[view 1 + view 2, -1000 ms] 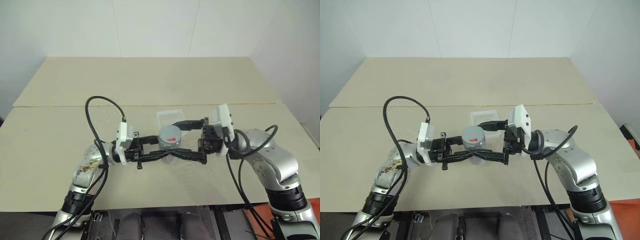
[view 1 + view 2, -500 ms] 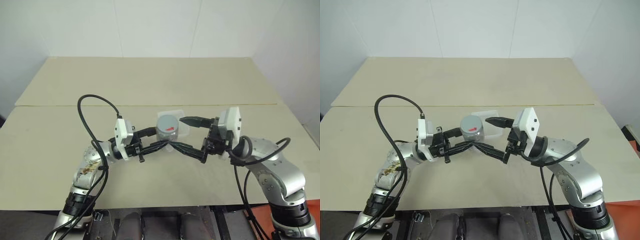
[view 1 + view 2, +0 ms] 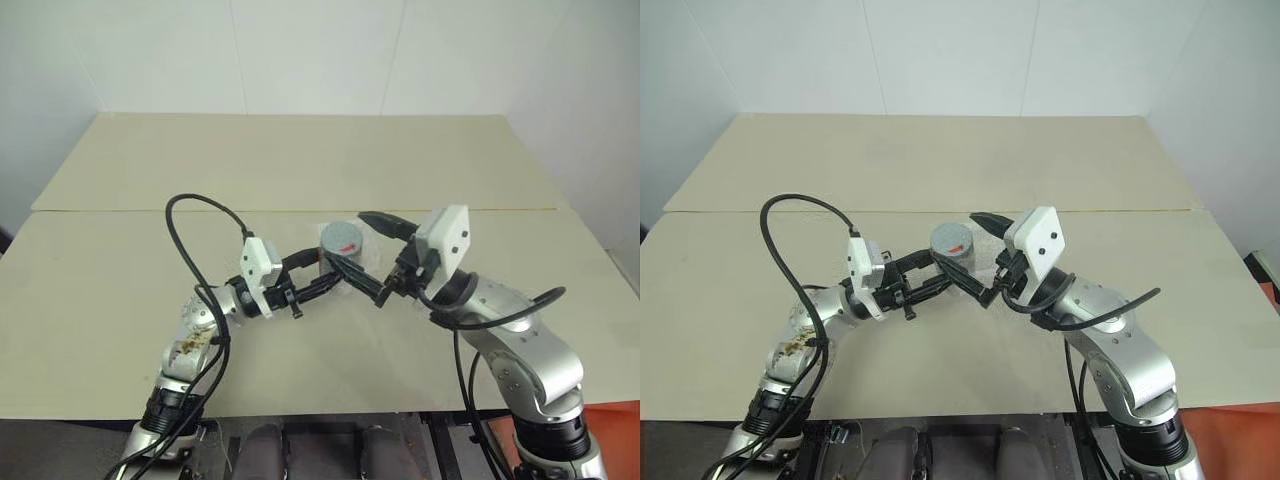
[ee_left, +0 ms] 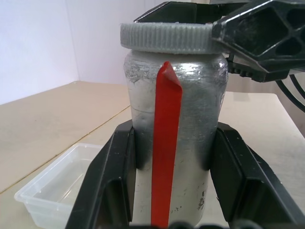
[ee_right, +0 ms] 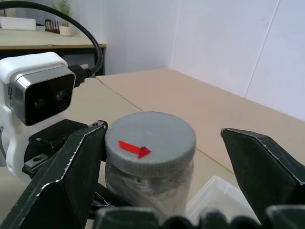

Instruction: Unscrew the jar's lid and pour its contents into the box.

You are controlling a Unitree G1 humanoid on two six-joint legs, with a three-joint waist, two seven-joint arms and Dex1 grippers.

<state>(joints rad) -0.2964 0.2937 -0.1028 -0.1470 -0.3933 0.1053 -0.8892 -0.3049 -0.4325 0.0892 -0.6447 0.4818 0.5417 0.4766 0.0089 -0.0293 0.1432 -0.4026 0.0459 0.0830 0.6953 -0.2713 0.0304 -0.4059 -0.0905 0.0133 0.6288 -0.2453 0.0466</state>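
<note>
- Left end effector [image 3: 318, 282] is clamped on the jar [image 4: 174, 133], one black finger [image 4: 107, 186] on each side of the body, holding it upright above the desk [image 3: 120, 290].
- Right end effector [image 5: 167, 167] stands wide apart, straddling the lid [image 5: 150, 141]. One finger [image 5: 71, 167] is touching or just beside the lid's rim; the other [image 5: 264, 164] is well clear. No grip on the lid yet.
- Lid is on the jar, so unscrewing is not done, by my read.
- Risk 1: the right fingers sit off-centre on the lid. If they close like that, the near finger pushes first and could tilt or twist the jar in the left grip.
- Risk 2: the left fingers hold smooth, rounded walls. Unscrewing torque could spin the whole jar instead of the lid.
- Risk 3: the box [image 4: 59, 183] sits on the desk just beyond the jar. A dropped or slipped jar could knock it away.
- Jar look: silvery cloudy body, a red strip running down it, grey lid with ribbed edge and a small red arrow on top. Contents can't be made out through the wall.
- Box: shallow, clear plastic, low walls, nothing visible inside.
</note>
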